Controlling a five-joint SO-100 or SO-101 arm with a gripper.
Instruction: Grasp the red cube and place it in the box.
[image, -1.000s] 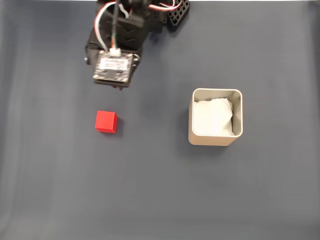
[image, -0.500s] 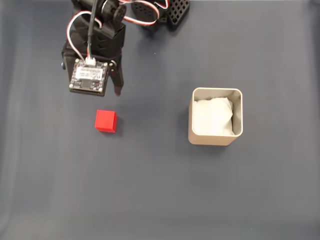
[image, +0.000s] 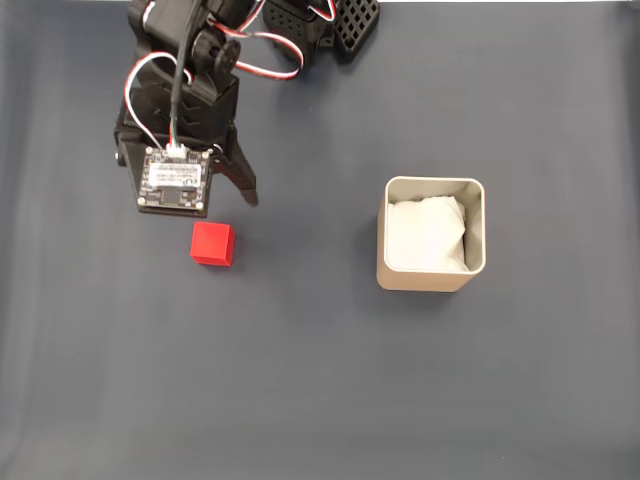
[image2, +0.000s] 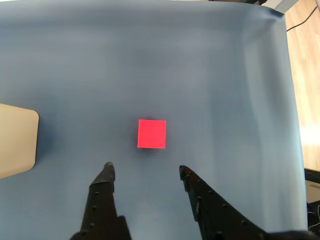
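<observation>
The red cube (image: 212, 243) sits by itself on the dark blue cloth (image: 320, 380), well to the left of the box (image: 431, 283) in the fixed view, and the box holds crumpled white paper (image: 428, 233). The arm hangs just above the cube. In the wrist view the gripper (image2: 145, 170) has its two black fingers (image2: 106, 176) spread wider than the cube (image2: 151, 134), which lies just beyond the tips, apart from both and lined up with the gap.

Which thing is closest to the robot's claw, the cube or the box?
The cube: it lies just ahead of the open gripper. The box stands far off to the side.
</observation>
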